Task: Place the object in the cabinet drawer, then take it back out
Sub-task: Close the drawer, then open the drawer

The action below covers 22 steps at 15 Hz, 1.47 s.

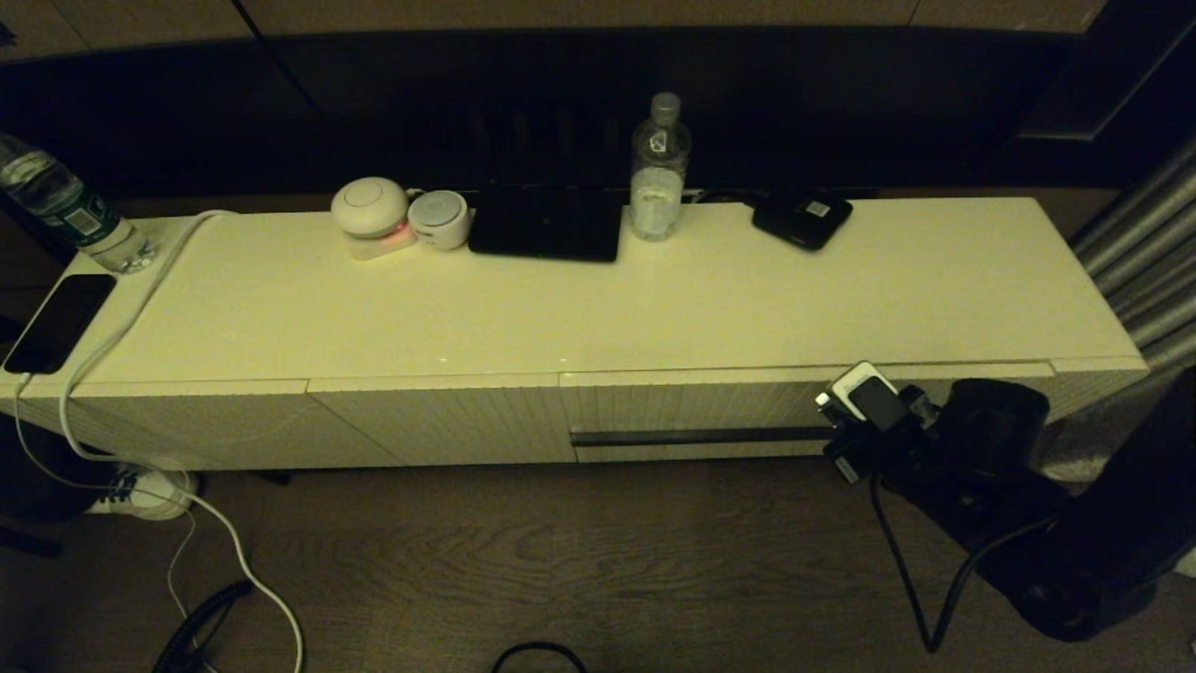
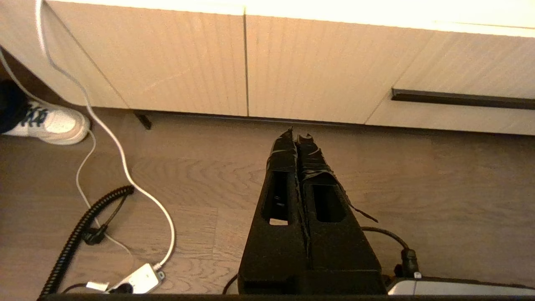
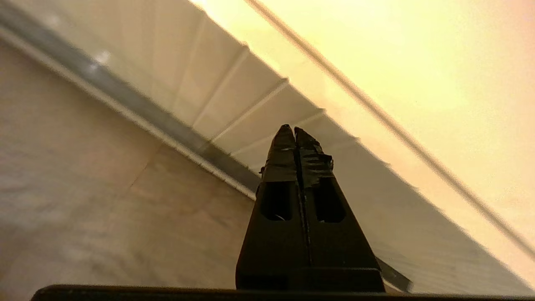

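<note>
The black umbrella shows in no view. The cabinet drawer (image 1: 701, 407) is pushed in flush, its dark handle strip (image 1: 701, 436) running along the ribbed white front. My right gripper (image 1: 838, 447) is at the right end of that strip. In the right wrist view the gripper (image 3: 290, 129) is shut with nothing in it, its tips close before the drawer front (image 3: 259, 113) and just beside the handle strip (image 3: 125, 96). My left gripper (image 2: 297, 133) is shut and empty, high over the wooden floor in front of the cabinet, left of the drawer (image 2: 459, 79).
On the cabinet top (image 1: 654, 308) stand a water bottle (image 1: 660, 168), two round white devices (image 1: 374, 215), a flat black slab (image 1: 547, 224) and a black device with a white label (image 1: 802, 217). A phone (image 1: 58, 322), a second bottle (image 1: 70, 210) and a white cable (image 1: 112, 336) are at the left end.
</note>
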### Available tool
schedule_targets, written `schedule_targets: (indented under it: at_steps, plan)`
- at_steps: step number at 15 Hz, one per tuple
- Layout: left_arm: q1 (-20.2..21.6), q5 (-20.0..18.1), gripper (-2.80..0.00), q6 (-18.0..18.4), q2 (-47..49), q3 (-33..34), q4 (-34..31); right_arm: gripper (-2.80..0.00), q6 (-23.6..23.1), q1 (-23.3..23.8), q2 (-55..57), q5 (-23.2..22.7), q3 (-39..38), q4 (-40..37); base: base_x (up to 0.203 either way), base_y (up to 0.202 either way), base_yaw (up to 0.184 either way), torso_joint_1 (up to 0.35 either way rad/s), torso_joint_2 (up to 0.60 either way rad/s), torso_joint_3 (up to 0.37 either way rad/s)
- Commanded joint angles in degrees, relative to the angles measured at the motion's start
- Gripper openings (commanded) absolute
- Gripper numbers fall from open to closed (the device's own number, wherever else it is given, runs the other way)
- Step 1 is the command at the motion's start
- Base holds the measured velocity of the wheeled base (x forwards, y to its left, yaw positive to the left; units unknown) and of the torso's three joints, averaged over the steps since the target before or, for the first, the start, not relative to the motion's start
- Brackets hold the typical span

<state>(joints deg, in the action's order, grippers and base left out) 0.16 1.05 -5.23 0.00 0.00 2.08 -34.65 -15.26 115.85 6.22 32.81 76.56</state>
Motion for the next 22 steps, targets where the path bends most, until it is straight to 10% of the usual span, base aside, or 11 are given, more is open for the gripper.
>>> schedule_targets:
  at_steps: [1, 11, 15, 22]
  plan:
    - [0.0, 0.0, -2.80, 0.0, -0.1, 0.0, 0.0, -2.80, -0.5, -0.4, -13.2, -0.1, -6.3, -4.3, 0.000, 0.000, 0.000, 0.000, 0.00, 0.000]
    - [0.0, 0.0, -2.80, 0.0, -0.1, 0.0, 0.0, -2.80, -19.0, -7.2, -59.0, -0.6, -18.5, -63.7, 0.000, 0.000, 0.000, 0.000, 0.00, 0.000]
    - [0.0, 0.0, -2.80, 0.0, -0.1, 0.0, 0.0, -2.80, -27.2, -10.6, -55.7, -0.5, -20.5, -64.4, 0.000, 0.000, 0.000, 0.000, 0.00, 0.000]
    - [0.0, 0.0, -2.80, 0.0, -0.1, 0.0, 0.0, -2.80, -25.7, -10.6, -36.6, -8.1, -16.7, -56.1, 0.000, 0.000, 0.000, 0.000, 0.00, 0.000]
